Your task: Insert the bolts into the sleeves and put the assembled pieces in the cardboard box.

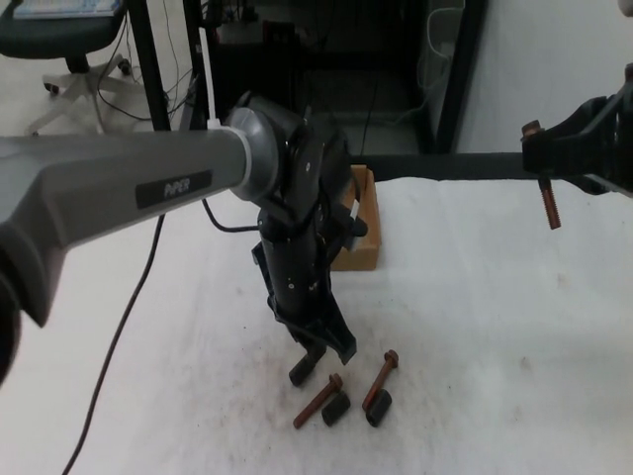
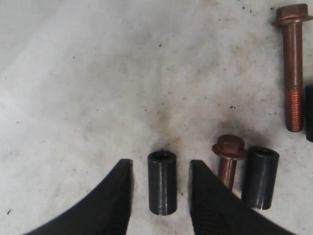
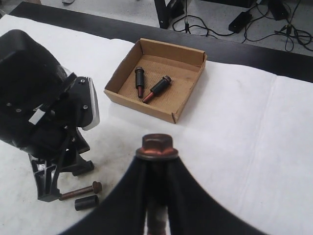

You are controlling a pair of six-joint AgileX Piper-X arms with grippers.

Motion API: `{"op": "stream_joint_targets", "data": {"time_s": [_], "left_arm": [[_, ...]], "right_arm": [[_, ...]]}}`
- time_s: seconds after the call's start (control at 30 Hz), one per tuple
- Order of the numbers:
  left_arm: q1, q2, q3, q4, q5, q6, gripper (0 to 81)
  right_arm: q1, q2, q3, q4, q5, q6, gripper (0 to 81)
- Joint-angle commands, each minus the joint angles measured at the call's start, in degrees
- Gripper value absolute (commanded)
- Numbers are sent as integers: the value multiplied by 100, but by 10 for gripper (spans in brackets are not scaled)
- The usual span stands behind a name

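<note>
Left gripper [image 2: 160, 164] hangs low over the white cloth [image 1: 495, 327] near the front of the bench. Its two dark fingers [image 2: 115, 196] are parted narrowly and straddle a black sleeve [image 2: 162, 182]. That sleeve lies on the cloth between them with a thin gap on each side, so neither finger touches it.

Right gripper [image 3: 156, 164] is held high above the cloth on the far side of the bench, well apart from the loose parts. It is clamped on a copper-coloured bolt [image 3: 156, 147] just under the flanged head, and in the high view the threaded shank [image 1: 550, 203] hangs down below the fingers.

Beyond the left arm sits the cardboard box [image 3: 139, 105], open on top. Two assembled pieces, one [image 3: 139, 81] beside the other [image 3: 159, 88], lie close together on its floor.

Just beside the left gripper, a second bolt [image 2: 229, 152] lies with its shank partly hidden behind one finger. A second sleeve [image 2: 260, 176] rests next to it. A third bolt [image 2: 292, 63] lies a little farther out, with a third sleeve [image 1: 378, 407] at its threaded end.
</note>
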Motion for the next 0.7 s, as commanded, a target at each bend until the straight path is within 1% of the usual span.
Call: {"op": "stream_joint_targets", "data": {"time_s": [0.0,0.67], "left_arm": [[-14,85,-44,-12,29,-52,357],[-14,285,-44,303,-45,179,357]], "right_arm": [[-19,-65,-16,-82,-75,7,8],[-19,-54,-16,-79,-75,7,8]]}}
